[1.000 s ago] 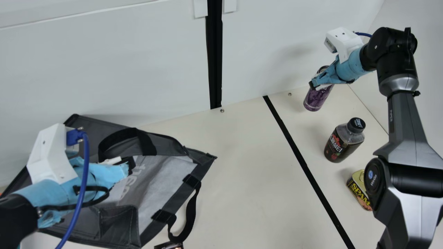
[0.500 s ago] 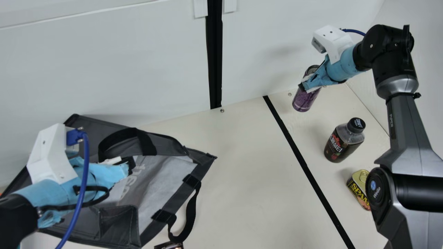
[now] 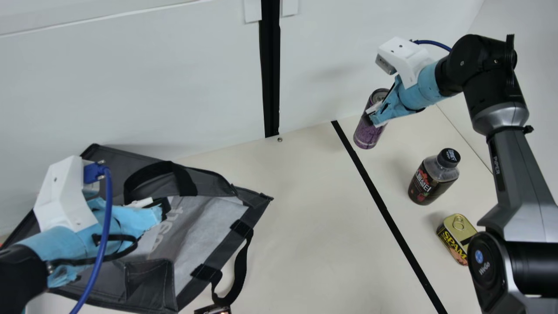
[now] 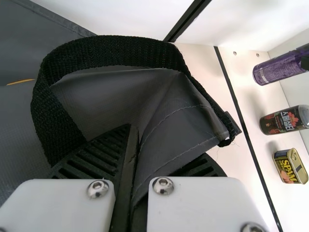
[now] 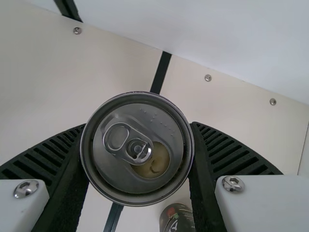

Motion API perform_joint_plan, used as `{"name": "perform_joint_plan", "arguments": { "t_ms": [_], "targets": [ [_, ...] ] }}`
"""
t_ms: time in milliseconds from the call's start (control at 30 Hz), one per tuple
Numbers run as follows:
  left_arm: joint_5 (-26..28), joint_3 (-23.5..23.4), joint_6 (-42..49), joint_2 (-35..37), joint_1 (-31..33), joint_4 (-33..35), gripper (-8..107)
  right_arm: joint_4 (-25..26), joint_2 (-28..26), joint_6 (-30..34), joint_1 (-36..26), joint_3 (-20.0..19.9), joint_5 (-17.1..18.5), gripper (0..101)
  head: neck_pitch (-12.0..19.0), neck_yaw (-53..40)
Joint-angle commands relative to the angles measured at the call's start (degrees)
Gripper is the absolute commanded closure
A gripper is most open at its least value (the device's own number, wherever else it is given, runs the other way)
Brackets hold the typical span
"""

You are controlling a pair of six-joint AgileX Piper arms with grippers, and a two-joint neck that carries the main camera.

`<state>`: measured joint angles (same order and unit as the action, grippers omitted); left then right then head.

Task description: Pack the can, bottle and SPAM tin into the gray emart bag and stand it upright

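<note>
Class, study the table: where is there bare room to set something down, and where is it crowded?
The broadest bare patch of table lies between the gray bag and the black stripe, reaching back to the wall. It is crowded right of the stripe: can, bottle, SPAM tin and the right arm.

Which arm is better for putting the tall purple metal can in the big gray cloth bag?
Probably the right arm: the right tool holds the purple can. The left tool pinches the gray bag, so it seems better for steadying that.
</note>
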<state>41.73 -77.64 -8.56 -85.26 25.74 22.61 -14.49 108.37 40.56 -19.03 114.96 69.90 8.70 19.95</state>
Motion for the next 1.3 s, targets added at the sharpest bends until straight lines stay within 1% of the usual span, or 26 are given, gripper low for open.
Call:
{"name": "perform_joint_plan", "arguments": {
  "t_ms": [0, 333, 867, 1267],
  "targets": [
    [0.0, 0.0, 0.0, 0.0, 0.0, 0.0, 107, -0.4, -1.1, 1.1, 0.3, -1.4, 0.0, 101, 1.3, 0.0],
    [0.0, 0.0, 0.0, 0.0, 0.0, 0.0, 107, -2.6, -6.5, 5.7, 2.7, -8.6, 0.0, 101, 1.3, 0.0],
    [0.0, 0.0, 0.0, 0.0, 0.0, 0.0, 107, -6.0, -14.0, 10.9, 7.6, -19.6, 0.0, 101, 1.3, 0.0],
    [0.0, 0.0, 0.0, 0.0, 0.0, 0.0, 107, -7.6, -19.4, 14.9, 11.5, -27.4, 0.0, 101, 1.3, 0.0]
  ]
}}
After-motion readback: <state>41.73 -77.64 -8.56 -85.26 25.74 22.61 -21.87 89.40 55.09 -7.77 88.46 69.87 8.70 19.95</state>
